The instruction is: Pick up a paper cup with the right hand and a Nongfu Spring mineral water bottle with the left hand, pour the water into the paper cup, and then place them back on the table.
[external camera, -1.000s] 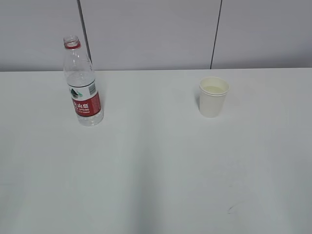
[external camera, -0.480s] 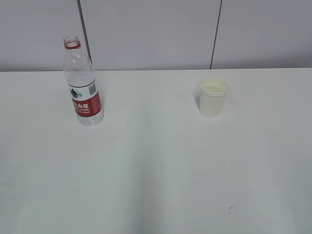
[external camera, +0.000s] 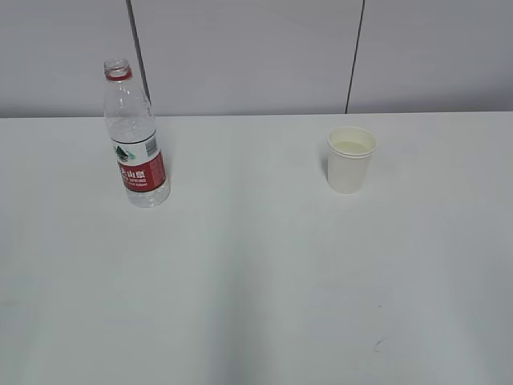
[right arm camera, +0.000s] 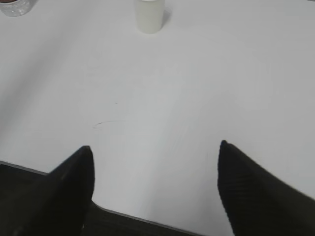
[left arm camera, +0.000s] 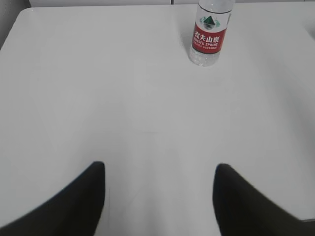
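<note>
The Nongfu Spring bottle [external camera: 136, 136] stands upright and uncapped at the back left of the white table [external camera: 256, 265]; it also shows in the left wrist view [left arm camera: 209, 34]. The white paper cup [external camera: 351, 160] stands upright at the back right and is empty; it also shows in the right wrist view [right arm camera: 149, 15]. Neither arm is in the exterior view. My left gripper [left arm camera: 158, 169] is open and empty, well short of the bottle. My right gripper [right arm camera: 155, 150] is open and empty over the table's near edge, far from the cup.
A small dark scuff [external camera: 377, 346] marks the table's front right and shows in the right wrist view [right arm camera: 103, 123]. The table's near edge [right arm camera: 147, 221] lies under my right gripper. A grey panelled wall [external camera: 256, 56] stands behind the table.
</note>
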Controlling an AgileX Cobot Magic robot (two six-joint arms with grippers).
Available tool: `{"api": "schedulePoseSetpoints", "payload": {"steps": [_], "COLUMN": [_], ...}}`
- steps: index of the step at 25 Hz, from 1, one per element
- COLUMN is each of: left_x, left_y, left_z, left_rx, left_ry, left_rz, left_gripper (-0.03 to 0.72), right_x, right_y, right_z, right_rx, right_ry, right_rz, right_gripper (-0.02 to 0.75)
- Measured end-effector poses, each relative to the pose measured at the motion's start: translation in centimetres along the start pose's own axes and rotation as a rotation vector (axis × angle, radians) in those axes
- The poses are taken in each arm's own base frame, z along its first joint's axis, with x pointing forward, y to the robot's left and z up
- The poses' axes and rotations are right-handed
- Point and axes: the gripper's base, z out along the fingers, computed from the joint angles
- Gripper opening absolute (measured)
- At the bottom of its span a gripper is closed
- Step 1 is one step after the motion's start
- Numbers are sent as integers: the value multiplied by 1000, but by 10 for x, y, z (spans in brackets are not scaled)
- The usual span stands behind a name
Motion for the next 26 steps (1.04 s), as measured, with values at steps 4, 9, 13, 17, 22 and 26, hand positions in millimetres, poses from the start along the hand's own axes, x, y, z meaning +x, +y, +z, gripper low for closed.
{"api": "schedulePoseSetpoints", "payload": {"steps": [4,9,13,17,22,26], "left_x": [0,0,0,0,0,0], "left_y": [0,0,0,0,0,0], "left_z": [0,0,0,0,0,0], "left_rx": [0,0,0,0,1,2], "left_ry": [0,0,0,0,0,0], "left_rz": [0,0,0,0,-1,-1], "left_gripper": [428,427,427,426,426,421], "right_x": [0,0,0,0,0,0], "right_y": [0,0,0,0,0,0], "right_z": [0,0,0,0,0,0], "right_rx": [7,7,7,7,7,7], "right_ry": [0,0,0,0,0,0], "right_rz": [4,4,4,4,4,4], "right_gripper": [583,583,583,583,583,583]}}
